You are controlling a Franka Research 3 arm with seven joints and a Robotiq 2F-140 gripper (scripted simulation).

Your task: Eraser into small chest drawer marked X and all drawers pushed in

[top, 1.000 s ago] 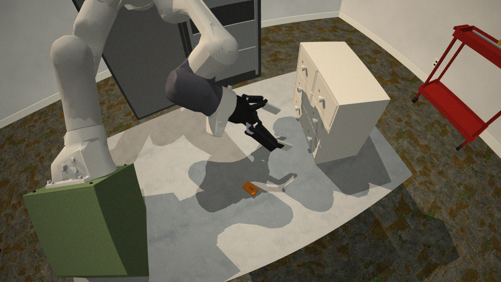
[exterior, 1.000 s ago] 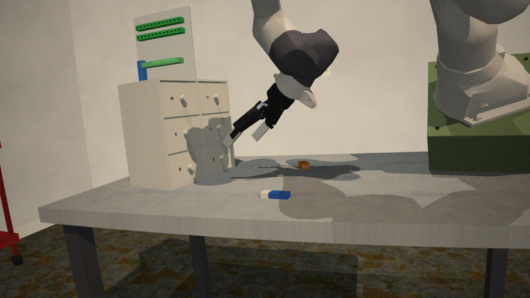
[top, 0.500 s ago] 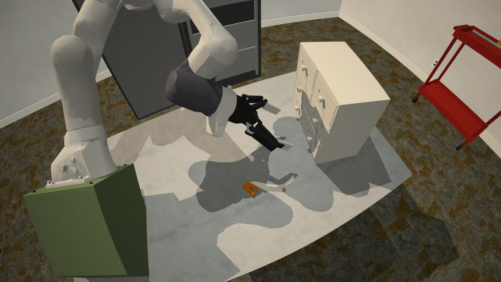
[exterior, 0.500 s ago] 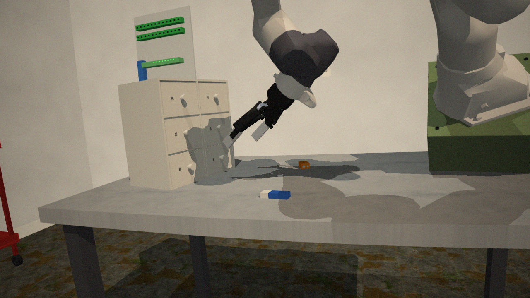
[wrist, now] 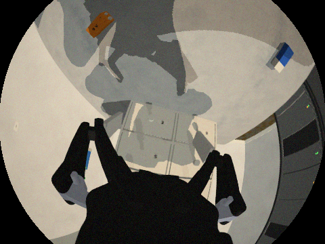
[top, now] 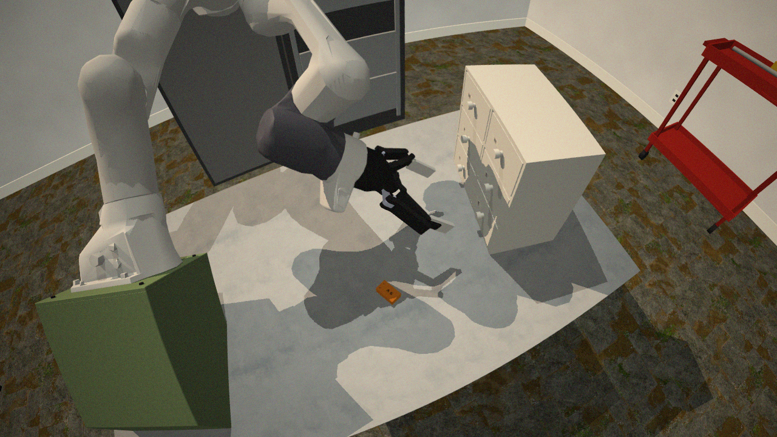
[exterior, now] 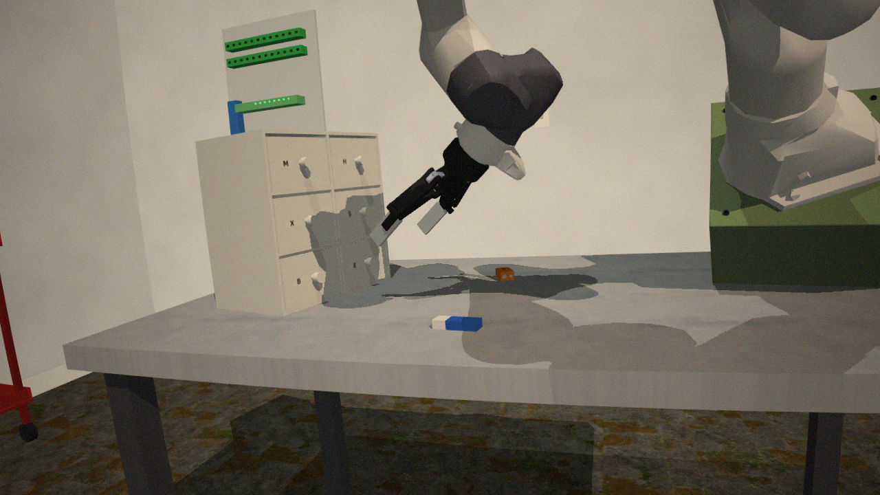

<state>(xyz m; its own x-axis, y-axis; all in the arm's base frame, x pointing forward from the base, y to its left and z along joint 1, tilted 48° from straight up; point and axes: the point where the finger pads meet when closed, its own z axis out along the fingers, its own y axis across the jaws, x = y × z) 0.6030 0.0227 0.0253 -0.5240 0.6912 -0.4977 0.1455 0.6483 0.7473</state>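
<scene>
Hanging tilted toward the chest point(exterior: 236, 227) front, your gripper point(exterior: 405, 224) is spread wide with nothing in it, likely lining up on a drawer knob since all drawers look pushed in and the X drawer point(exterior: 293, 223) in the middle row must open first. The eraser point(exterior: 456, 322) lies on the table point(exterior: 645, 344) near the front edge, well apart from the chest. An orange block point(exterior: 504, 273) sits farther back, not in your way; leave it.
</scene>
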